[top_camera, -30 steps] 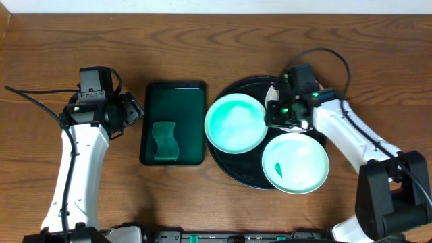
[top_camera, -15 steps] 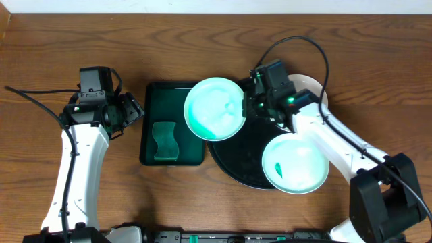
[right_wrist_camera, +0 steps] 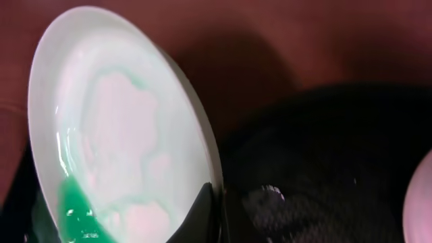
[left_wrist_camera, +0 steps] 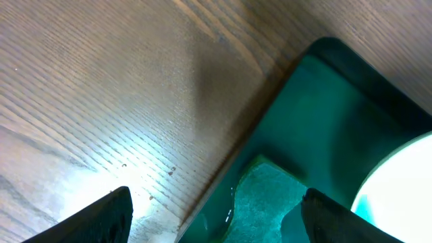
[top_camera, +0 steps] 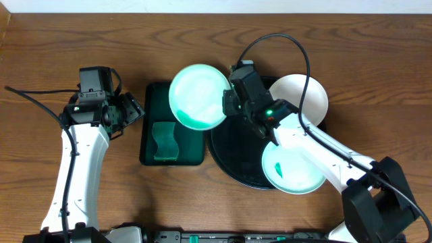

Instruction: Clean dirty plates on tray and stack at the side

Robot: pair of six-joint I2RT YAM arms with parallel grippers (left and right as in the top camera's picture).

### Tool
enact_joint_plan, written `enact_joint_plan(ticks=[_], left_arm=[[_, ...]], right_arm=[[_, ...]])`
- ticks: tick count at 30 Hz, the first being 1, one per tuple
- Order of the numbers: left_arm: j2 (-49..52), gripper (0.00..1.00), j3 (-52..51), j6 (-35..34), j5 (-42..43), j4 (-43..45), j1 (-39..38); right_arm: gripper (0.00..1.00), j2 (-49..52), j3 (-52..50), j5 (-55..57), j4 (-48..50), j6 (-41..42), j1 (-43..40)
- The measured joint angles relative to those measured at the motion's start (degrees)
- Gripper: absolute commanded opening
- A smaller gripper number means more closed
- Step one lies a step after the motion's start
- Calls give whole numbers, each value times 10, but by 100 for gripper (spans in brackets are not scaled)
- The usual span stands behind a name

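dirty plate (top_camera: pixel 198 96), tinted mint, pinched at its rim by the closed right gripper (top_camera: pixel 228 104), hangs over the far right corner of the green rectangular tray (top_camera: pixel 152 101); a second ago it lay on the black round tray (top_camera: pixel 233 162). it has been lifted and carried leftward, toward the sponge (top_camera: pixel 164 142) lying in the green tray. left gripper (top_camera: pixel 133 108) waits beside that tray, jaws spread wide, holding nothing. a smeared plate (top_camera: pixel 295 165) and a white plate (top_camera: pixel 300 98) remain at the black tray's near and far right. judged stage: first plate presented for wiping; nothing stacked on the counter (top_camera: pixel 378 54) yet.
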Motion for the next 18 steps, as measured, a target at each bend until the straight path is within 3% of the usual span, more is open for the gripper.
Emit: enact_joint_plan(ticks=[11, 18], left_arm=[[0, 80, 0, 0, 0, 0, 0], [0, 80, 0, 0, 0, 0, 0]], right_arm=[[1, 0, 1, 114, 61, 0, 58], [2, 0, 1, 153, 118, -58, 70]])
